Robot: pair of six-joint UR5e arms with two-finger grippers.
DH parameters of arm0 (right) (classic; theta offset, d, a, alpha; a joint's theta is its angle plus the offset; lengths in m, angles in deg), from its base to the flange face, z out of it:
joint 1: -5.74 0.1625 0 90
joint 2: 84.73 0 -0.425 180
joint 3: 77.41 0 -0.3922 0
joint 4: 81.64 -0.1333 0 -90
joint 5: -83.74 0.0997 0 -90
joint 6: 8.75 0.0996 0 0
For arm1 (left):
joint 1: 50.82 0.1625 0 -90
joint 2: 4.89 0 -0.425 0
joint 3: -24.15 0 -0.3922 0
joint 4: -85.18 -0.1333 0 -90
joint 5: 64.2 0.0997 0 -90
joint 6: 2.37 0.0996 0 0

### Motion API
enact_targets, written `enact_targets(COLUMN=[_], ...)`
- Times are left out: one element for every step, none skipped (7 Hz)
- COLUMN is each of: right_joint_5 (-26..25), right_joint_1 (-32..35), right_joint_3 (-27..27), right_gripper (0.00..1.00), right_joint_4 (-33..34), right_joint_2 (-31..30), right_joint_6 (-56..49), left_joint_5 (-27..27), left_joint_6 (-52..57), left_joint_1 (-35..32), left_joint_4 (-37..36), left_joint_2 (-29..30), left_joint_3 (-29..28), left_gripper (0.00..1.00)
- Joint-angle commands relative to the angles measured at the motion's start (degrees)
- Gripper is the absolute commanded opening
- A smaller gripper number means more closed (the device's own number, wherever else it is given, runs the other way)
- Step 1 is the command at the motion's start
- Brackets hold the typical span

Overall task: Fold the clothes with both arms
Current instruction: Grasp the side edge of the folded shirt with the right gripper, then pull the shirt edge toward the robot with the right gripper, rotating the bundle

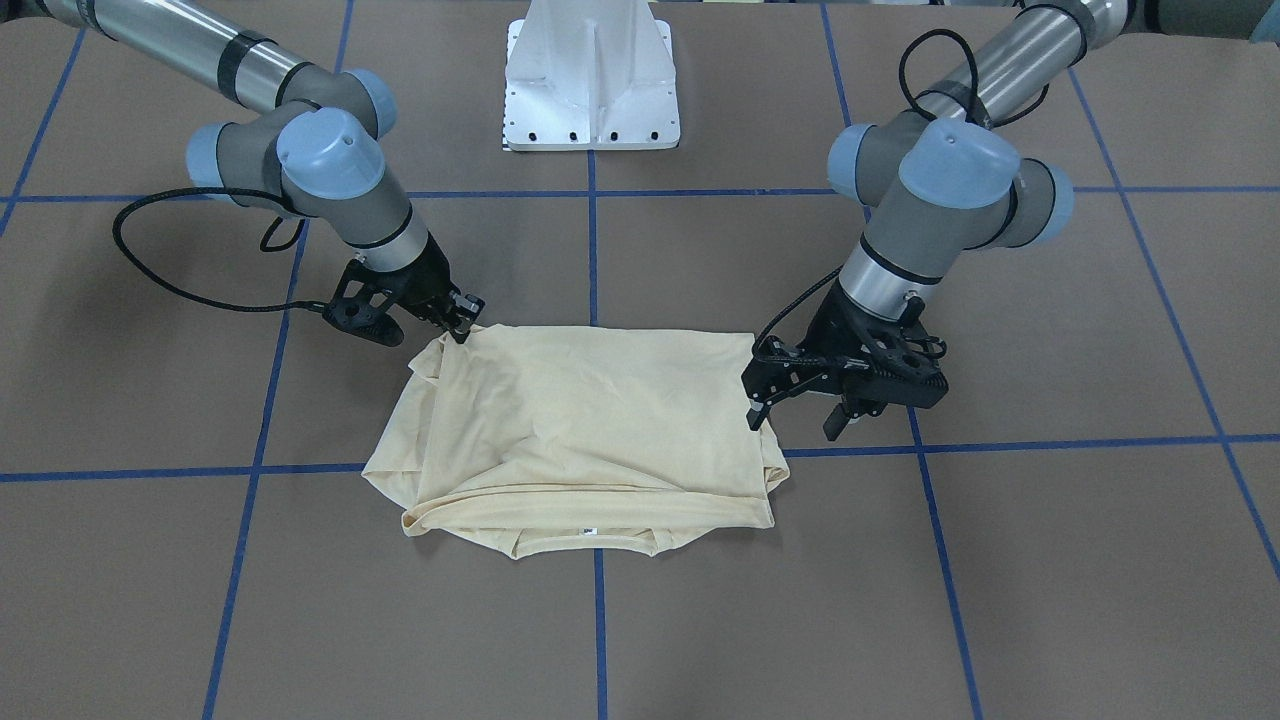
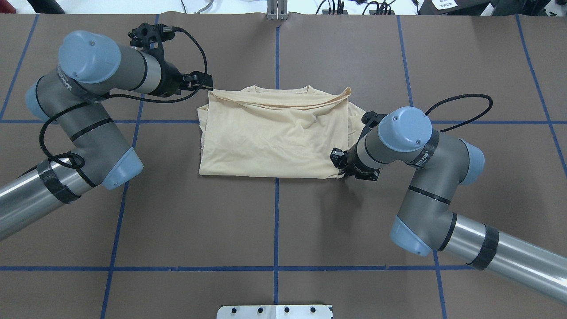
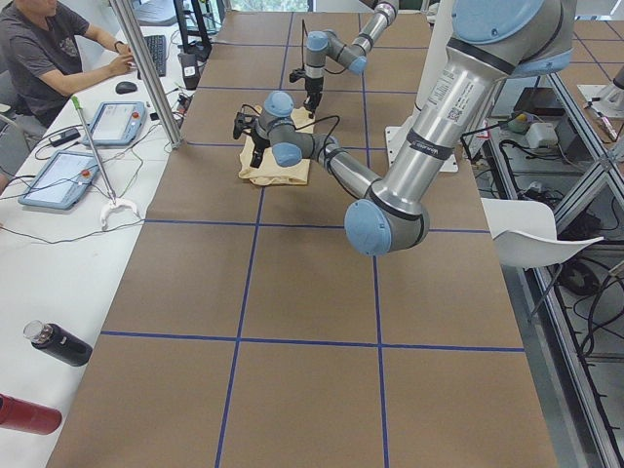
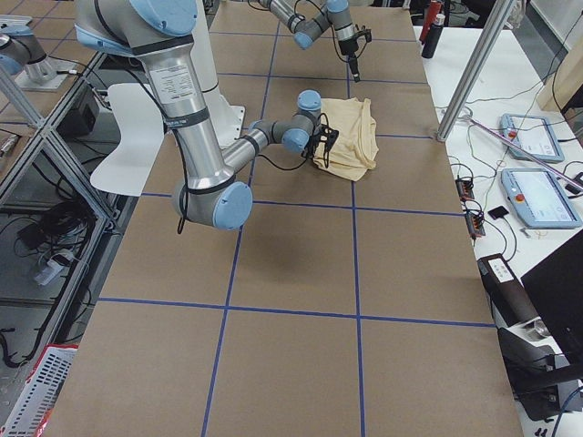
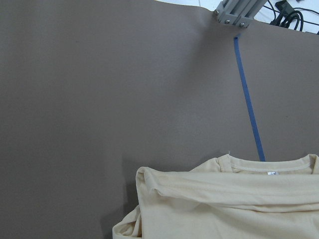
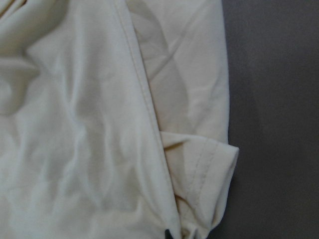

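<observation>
Right gripper (image 1: 462, 322): at the T-shirt's (image 2: 270, 137) 5 o'clock corner in the overhead view, where its own wrist covers the tips. From the front-facing camera the fingers look close together against the fabric, but I cannot tell whether they pinch it
Left gripper (image 1: 794, 423): fingers spread apart, holding nothing, just off the T-shirt's 10 o'clock corner in the overhead view
T-shirt: folded to a rough rectangle, lying mid-table between the two arms. The collar is at its 12 o'clock edge overhead, away from the robot, with the small white neck label (image 1: 589, 531) showing
Right wrist view: only creased cream fabric, a hemmed sleeve cuff (image 6: 202, 164) and a strip of table at 3 o'clock, soft at close range
Table (image 2: 177, 221): brown matte top marked into squares by blue tape lines (image 2: 276, 221), with the white pedestal (image 1: 592, 80) at 12 o'clock in the front-facing view
Room: a side bench with a seated person (image 3: 44, 49) at a keyboard, a control tablet (image 3: 58, 178) and a dark bottle (image 3: 58, 343); a white chair (image 3: 541, 234) on the robot's side
</observation>
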Motion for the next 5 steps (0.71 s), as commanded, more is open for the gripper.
enact_targets(right_joint_5=[0.39, 0.30, 0.39, 0.65, 1.95], right_joint_1=[-3.54, -6.34, -9.33, -11.71, -14.00], right_joint_3=[-5.21, -9.07, -11.72, -12.71, -12.45], right_gripper=[0.00, 0.00, 0.00, 0.00, 0.00], right_joint_4=[5.26, 9.57, 11.44, 11.37, 11.37], right_joint_2=[0.12, 0.21, 0.30, 1.08, 2.83], right_joint_6=[0.36, 0.71, 3.75, 7.00, 8.78], left_joint_5=[0.00, 0.09, 0.09, 0.09, 0.09], left_joint_6=[0.09, 0.09, 0.09, 0.09, 0.18], left_joint_1=[0.00, -0.09, -0.09, -0.18, -0.09], left_joint_4=[0.04, 0.04, 0.04, -0.05, 0.04], left_joint_2=[-0.57, -0.57, -0.65, -0.74, -2.05], left_joint_3=[0.25, 0.33, 0.42, 0.51, 1.29], left_gripper=[0.94, 0.94, 0.94, 0.94, 0.94])
